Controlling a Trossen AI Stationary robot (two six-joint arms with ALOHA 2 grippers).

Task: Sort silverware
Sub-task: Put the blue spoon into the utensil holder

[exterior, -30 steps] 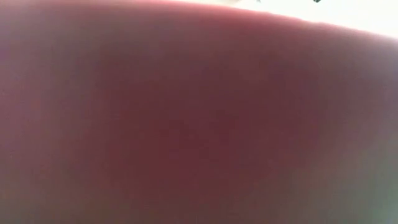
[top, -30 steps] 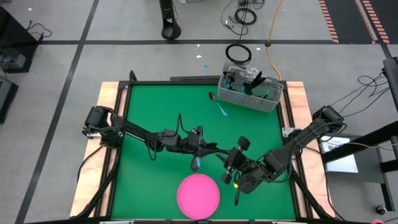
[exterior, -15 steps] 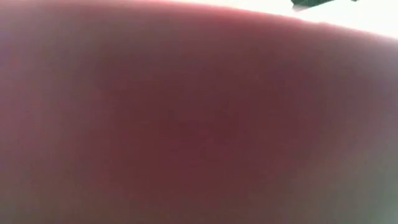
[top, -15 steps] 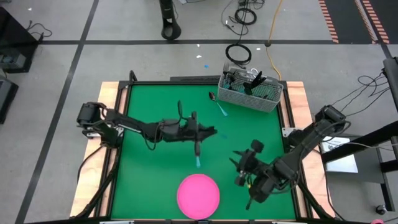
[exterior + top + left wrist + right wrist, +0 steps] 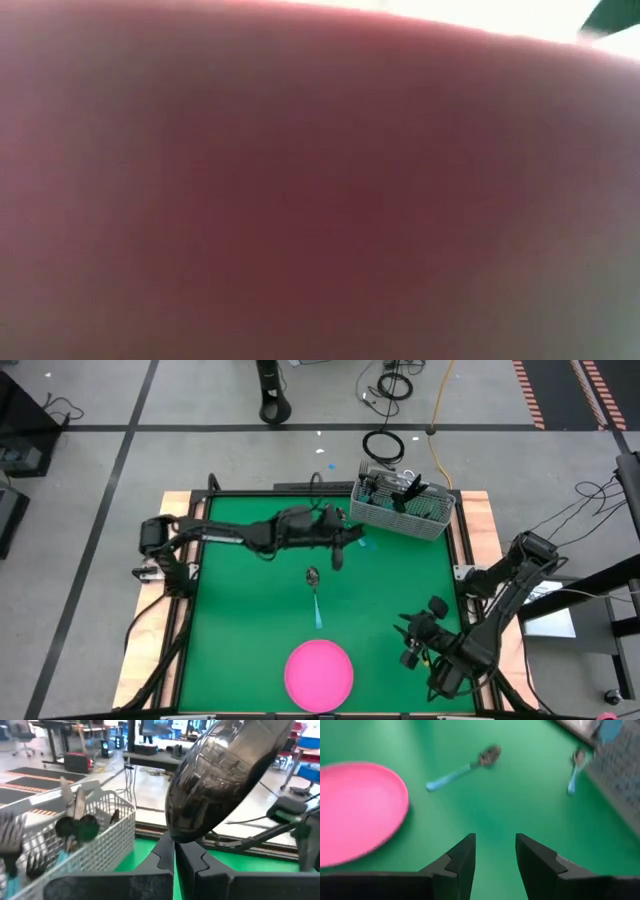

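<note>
- The left gripper (image 5: 340, 552) is reached across to the far side of the green table (image 5: 240, 610), close to the grey wire-mesh basket (image 5: 400, 512) that stands at the far right corner.
- In the left wrist view its two dark fingers (image 5: 162, 857) are pressed together with no gap between them.
- A large dark shiny rounded metal piece (image 5: 225, 770), seemingly the bowl of a spoon, rises from just above those closed fingertips and fills the middle of that view; whether the fingers actually pinch it at its base cannot be told for sure.
- The same view shows the basket's pale mesh wall beside the gripper, with several dark-headed utensils (image 5: 75, 827) standing inside it.
- The right gripper (image 5: 412, 645) is near the table's right edge at the near side, to the right of the round pink plate (image 5: 319, 675).
- In the right wrist view its fingers (image 5: 462, 862) stand apart with bare green table between them, and they hold nothing.
- One spoon with a dark metal head and a thin light-blue handle (image 5: 315, 595) lies flat on the table near the middle, its head toward the far side and its handle end pointing at the plate, apart from it.
- A second light-blue-handled utensil (image 5: 575, 770) lies on the table just beside the basket's wall.
- The low view is filled by a blurred reddish surface and tells nothing about the utensils.
</note>
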